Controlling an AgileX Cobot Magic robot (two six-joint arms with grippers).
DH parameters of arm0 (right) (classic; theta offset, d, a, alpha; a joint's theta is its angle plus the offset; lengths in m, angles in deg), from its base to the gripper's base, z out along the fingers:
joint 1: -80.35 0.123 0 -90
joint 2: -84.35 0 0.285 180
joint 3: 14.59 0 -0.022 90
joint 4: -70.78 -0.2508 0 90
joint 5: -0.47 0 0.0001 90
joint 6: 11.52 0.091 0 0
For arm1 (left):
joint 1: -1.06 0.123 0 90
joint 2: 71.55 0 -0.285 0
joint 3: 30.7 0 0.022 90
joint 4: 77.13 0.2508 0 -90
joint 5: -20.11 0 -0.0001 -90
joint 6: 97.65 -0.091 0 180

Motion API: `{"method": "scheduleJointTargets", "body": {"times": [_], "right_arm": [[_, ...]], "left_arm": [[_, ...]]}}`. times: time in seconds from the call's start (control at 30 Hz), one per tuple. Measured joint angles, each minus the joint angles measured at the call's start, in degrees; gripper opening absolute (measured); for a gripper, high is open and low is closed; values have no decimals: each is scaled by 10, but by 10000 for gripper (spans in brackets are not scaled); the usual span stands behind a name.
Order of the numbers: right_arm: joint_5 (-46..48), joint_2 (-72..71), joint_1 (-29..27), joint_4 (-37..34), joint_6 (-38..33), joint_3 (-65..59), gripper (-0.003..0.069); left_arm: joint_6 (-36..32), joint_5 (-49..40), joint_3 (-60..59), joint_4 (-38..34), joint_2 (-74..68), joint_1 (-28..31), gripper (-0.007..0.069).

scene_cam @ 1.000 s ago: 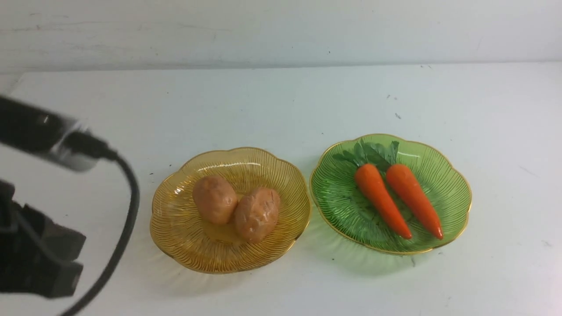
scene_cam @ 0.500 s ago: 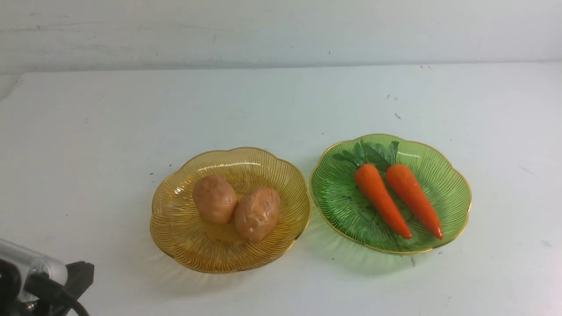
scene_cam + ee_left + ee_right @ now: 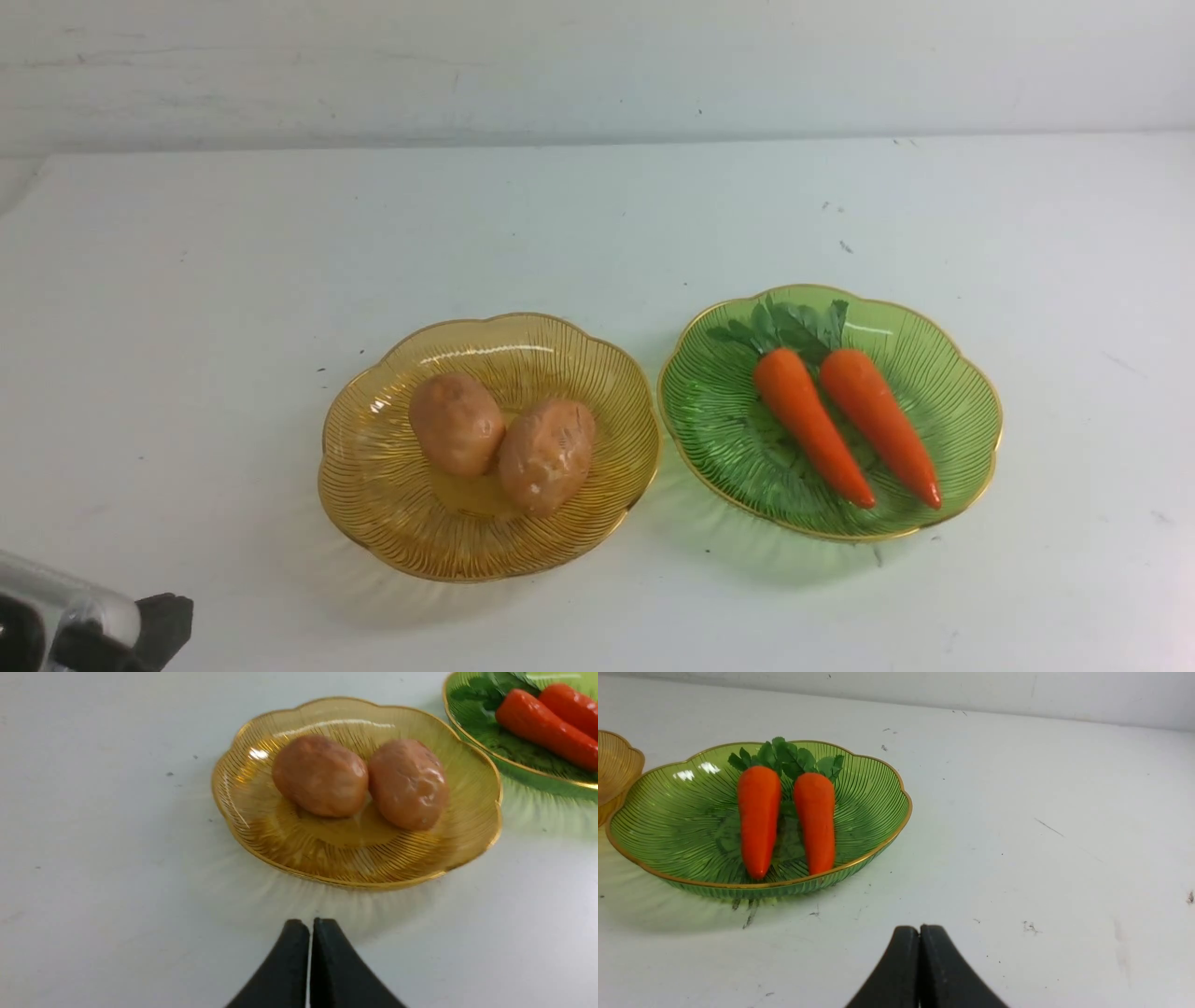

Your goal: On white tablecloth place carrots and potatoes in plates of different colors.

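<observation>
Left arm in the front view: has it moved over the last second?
Yes. The left arm has dropped and pulled back toward the robot's near-left corner, away from the amber plate; only a small part remains in view. Its gripper is shut, empty.

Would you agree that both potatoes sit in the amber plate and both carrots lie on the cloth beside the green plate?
Not quite: the carrots lie inside the green plate, not on the cloth beside it, as the front view shows. The rest holds: both potatoes sit in the amber plate.
</observation>
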Motion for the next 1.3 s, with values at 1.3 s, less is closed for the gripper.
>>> {"method": "scheduleJointTargets", "body": {"times": [1.3], "right_arm": [[-1,0,-1,0,0,0,-15]], "left_arm": [[-1,19,-117,15,126,123,-3]]}}
